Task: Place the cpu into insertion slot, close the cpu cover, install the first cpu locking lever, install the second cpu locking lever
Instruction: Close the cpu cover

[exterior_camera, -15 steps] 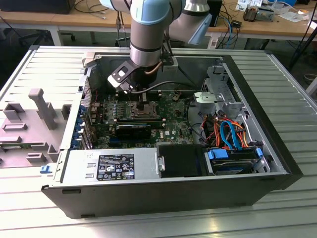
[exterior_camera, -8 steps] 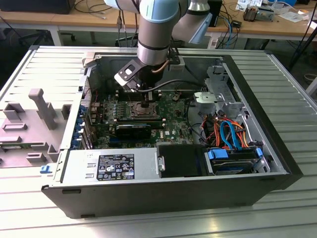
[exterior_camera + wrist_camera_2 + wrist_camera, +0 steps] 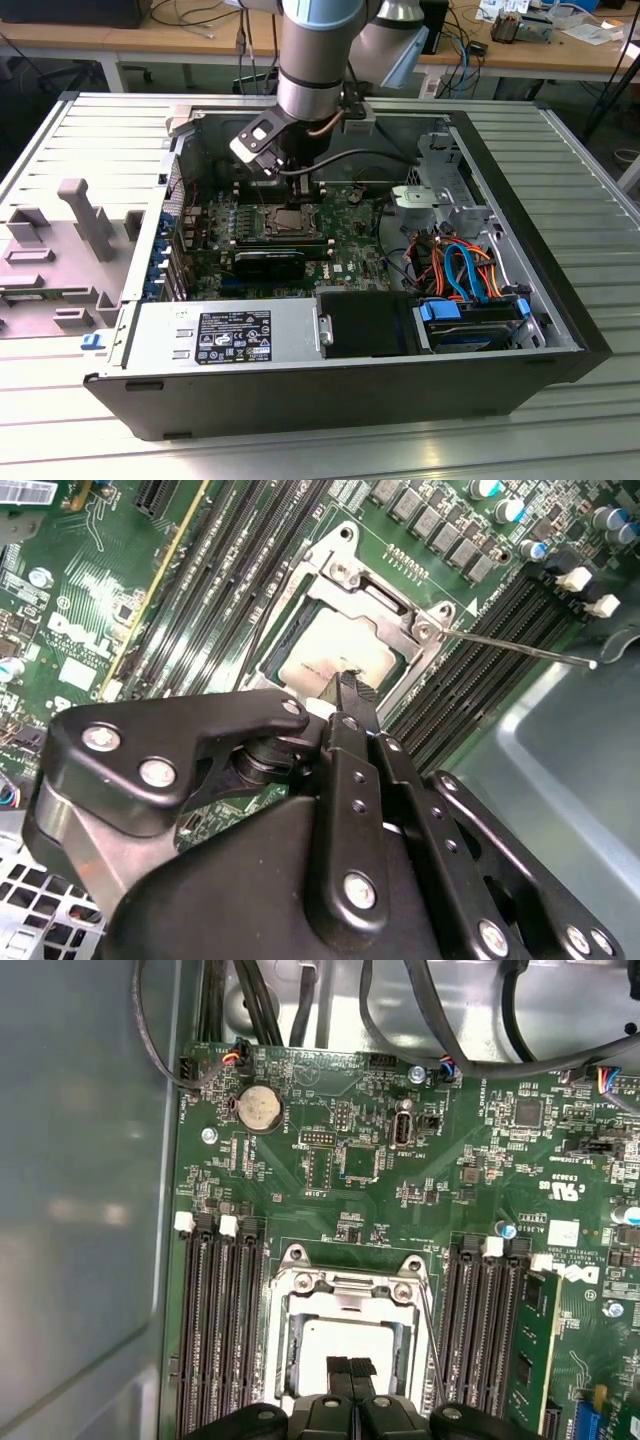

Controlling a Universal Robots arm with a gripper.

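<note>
end effector closed, pointing down over cpu in insertion slot

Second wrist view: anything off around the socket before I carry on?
One thing: a thin locking lever sticks out sideways from the insertion slot, over the memory slots, not latched down. The cpu sits square in the cpu cover window, with the gripper over it. No damage shows.

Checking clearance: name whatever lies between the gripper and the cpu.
Nothing: in the first wrist view the gripper hangs over the silver top of the cpu, within the window of the cpu cover.
</note>
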